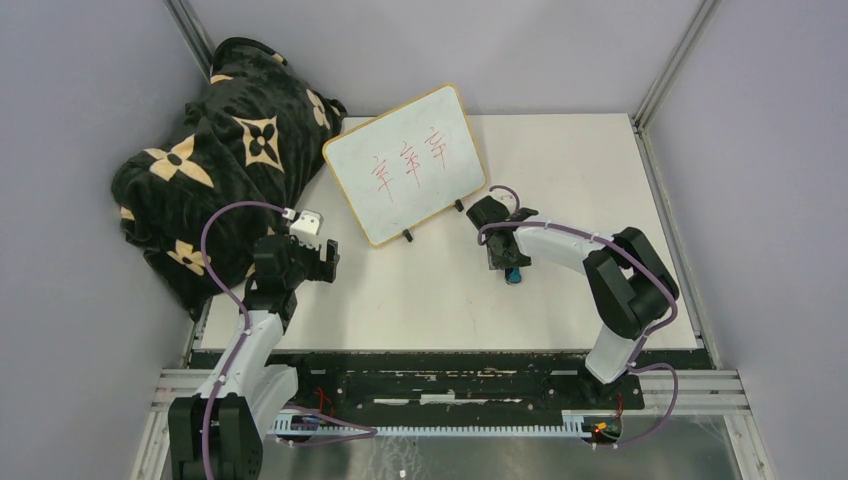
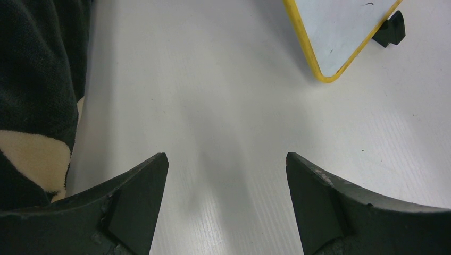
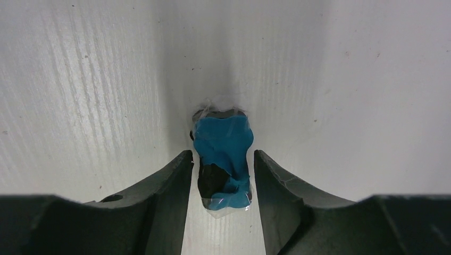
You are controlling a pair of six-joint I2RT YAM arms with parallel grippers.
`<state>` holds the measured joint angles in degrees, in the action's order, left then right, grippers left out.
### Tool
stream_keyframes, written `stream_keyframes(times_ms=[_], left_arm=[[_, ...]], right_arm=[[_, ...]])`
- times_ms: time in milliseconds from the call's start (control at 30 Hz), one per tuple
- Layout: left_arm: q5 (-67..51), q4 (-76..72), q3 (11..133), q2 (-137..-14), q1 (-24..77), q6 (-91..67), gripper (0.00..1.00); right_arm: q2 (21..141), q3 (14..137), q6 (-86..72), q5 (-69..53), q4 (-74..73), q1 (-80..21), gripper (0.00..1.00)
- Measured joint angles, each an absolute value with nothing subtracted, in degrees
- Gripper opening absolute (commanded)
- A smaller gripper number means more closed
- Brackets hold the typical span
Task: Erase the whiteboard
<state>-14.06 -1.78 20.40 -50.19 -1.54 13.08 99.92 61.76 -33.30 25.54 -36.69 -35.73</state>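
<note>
The whiteboard [image 1: 405,175] stands tilted at the back middle of the table, in a yellow frame on two small black feet, with red handwritten marks on it. Its lower corner and one foot show in the left wrist view [image 2: 335,32]. A small blue eraser [image 3: 223,138] wrapped in clear tape lies on the table right of the board [image 1: 513,276]. My right gripper [image 3: 223,154] is down on it, with a fingertip against each side. My left gripper [image 2: 227,159] is wide open and empty above bare table, left of the board's near corner [image 1: 325,262].
A black blanket with tan flower prints [image 1: 220,150] is heaped at the back left and touches the board's left edge; it also shows in the left wrist view [image 2: 37,79]. Grey walls enclose the table [image 1: 600,180] on three sides.
</note>
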Motion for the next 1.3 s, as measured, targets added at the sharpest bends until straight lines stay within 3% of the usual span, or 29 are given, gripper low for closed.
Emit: stream_keyframes(times_ms=[167,400,867,1133,1300], left_arm=[[-14.0,-1.8,20.4,-50.2,-1.5,13.1,0.88],[-14.0,-1.8,20.4,-50.2,-1.5,13.1,0.88],[-13.9,-1.8,21.4,-51.3,-1.5,13.0,0.89],[-16.7,-2.0,28.1,-57.3,-1.5,12.9,0.89],[-20.2,-1.8,33.0,-61.3,-1.9,12.1,0.88]], right_arm=[[99.9,61.0,-33.5,25.2,-36.1,-35.7,0.47],[99.9,60.6,-33.8,24.2,-35.4,-35.7,0.22],[95.1,56.7,-34.2,23.6,-33.2,-35.7,0.25],[83.4,52.3,-33.5,17.5,-27.4,-35.7,0.11],[77.1,48.6,-32.1,13.5,-22.1,-35.7,0.1]])
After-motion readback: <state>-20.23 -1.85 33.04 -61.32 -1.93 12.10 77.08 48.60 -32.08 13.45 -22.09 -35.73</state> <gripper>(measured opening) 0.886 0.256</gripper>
